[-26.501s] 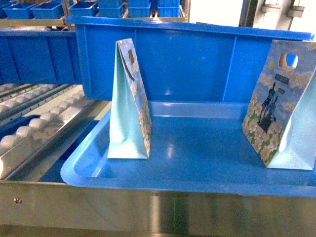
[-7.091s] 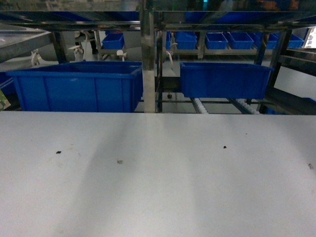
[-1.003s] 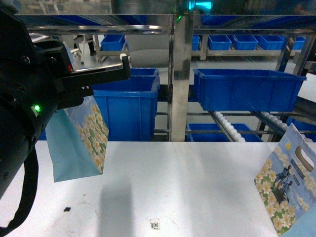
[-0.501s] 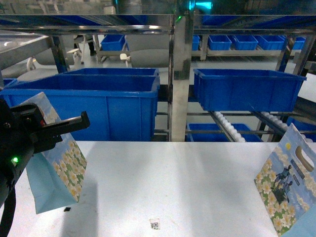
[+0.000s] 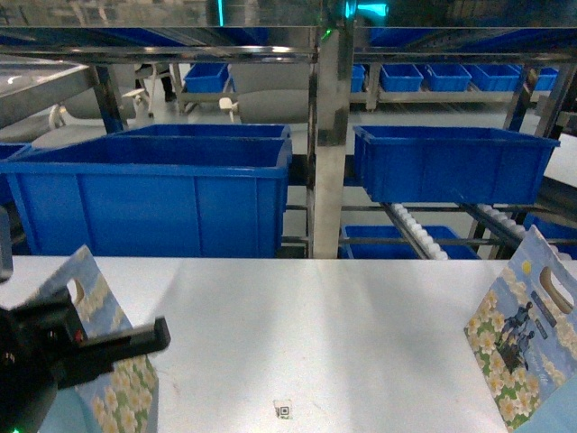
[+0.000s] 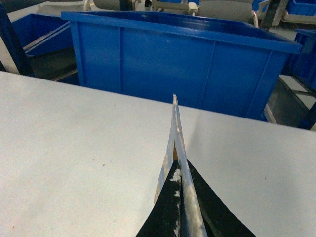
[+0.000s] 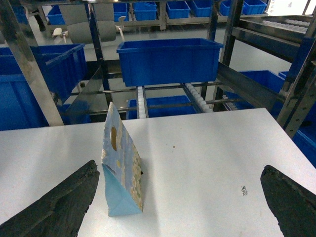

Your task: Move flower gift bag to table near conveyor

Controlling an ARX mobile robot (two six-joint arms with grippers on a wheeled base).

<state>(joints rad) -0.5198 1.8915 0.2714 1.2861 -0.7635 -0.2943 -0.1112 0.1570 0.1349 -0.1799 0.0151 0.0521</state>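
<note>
Paper pinched edge-on: my left tool [image 5: 86,347] grips the top of the flower bag [image 5: 108,383], low at the near left of the tabletop [image 5: 343,343]; I cannot tell whether its base touches. My right tool [image 7: 180,200] stands wide, empty, a second bag [image 7: 120,160] standing between its fingers' view. Beyond are blue bins [image 5: 153,194] and the conveyor [image 5: 419,234] rollers. My worry: letting go before the base sits flat, so the narrow bag topples, or sits too close to the near edge.
</note>
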